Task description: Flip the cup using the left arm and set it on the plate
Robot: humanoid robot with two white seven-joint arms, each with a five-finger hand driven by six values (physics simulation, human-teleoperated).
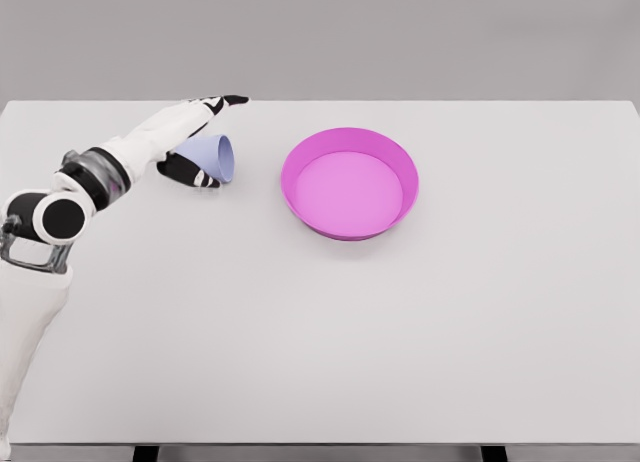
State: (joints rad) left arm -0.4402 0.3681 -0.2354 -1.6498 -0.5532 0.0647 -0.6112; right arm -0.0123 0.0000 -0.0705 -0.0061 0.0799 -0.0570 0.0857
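Look at your left hand point(200, 142) in the upper left of the frame: its arm comes in from the lower left edge and reaches up and to the right across the white table point(320, 342). One finger is stretched out straight toward the upper right, its dark tip near the table's far edge, while the thumb and other dark-tipped fingers point(190, 172) curl lower down. Between that straight finger and the curled ones you see the pale blue cup point(218, 157). The hand looks to be closing around the cup's narrower end, the lower fingers touching its underside, but you cannot tell from this view whether the grip is firm or the cup only rests against the fingers.

No brand, label or writing can be read on the cup, on the hand or on anything else here.

The cup lies on its side. Its long axis runs roughly left to right in the picture, with the wider mouth facing right, toward the plate, and the narrower base tucked into the hand.

To the right of the cup, near but apart from it, the magenta plate point(349, 147) sits upright on the table, a round dish with a raised rim.
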